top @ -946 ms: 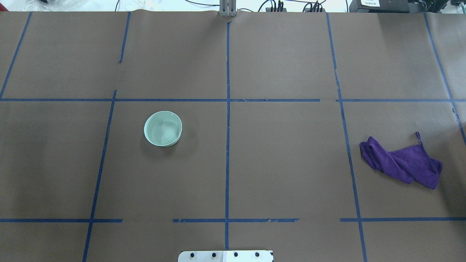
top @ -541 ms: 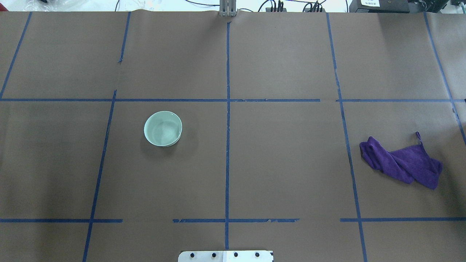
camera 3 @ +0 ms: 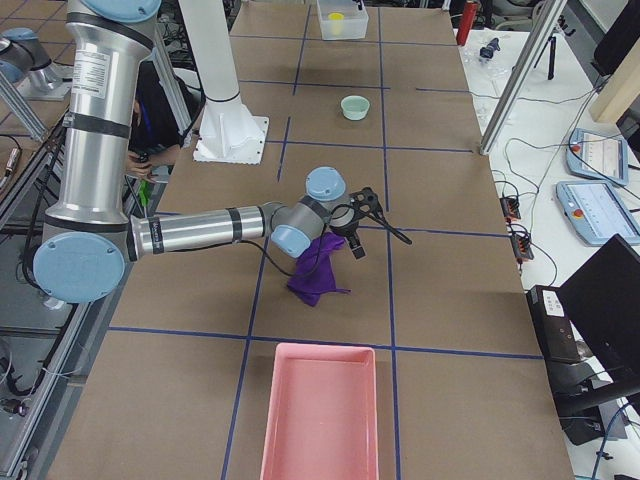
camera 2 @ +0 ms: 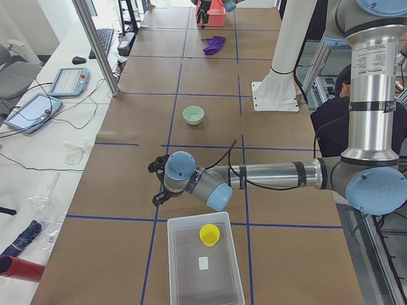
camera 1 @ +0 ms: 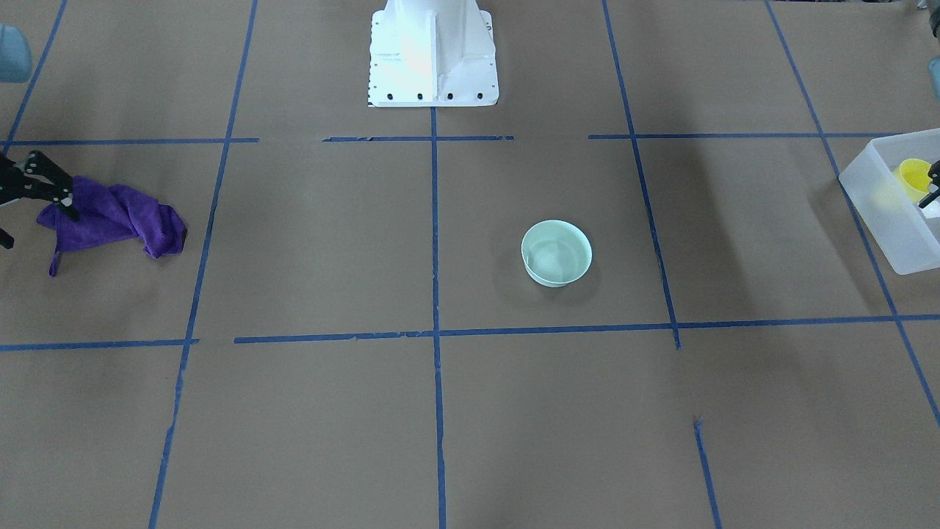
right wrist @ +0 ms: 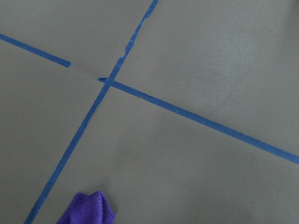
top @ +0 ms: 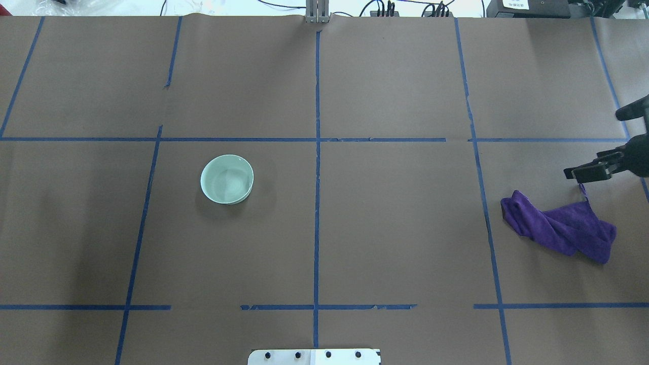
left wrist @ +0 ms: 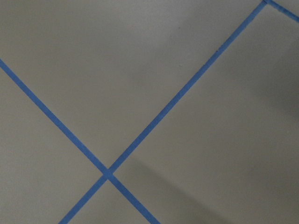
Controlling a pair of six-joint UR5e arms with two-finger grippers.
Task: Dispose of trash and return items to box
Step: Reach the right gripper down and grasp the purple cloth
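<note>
The bowl [top: 226, 179] stands open all round; the cloth [top: 557, 228], seemingly under the right gripper [top: 594, 146], lies well apart.

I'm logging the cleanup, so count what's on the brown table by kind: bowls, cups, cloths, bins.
Bowls: 1 (mint-green bowl)
Cups: 1 (yellow cup)
Cloths: 1 (purple cloth)
Bins: 2 (translucent white bin, pink bin)
Total: 5

Brown papered table [top: 395, 228], blue tape grid [top: 317, 203], white side desk [camera 2: 38, 159] with tablets [camera 2: 67, 79], grey chair [camera 2: 9, 70]
</note>
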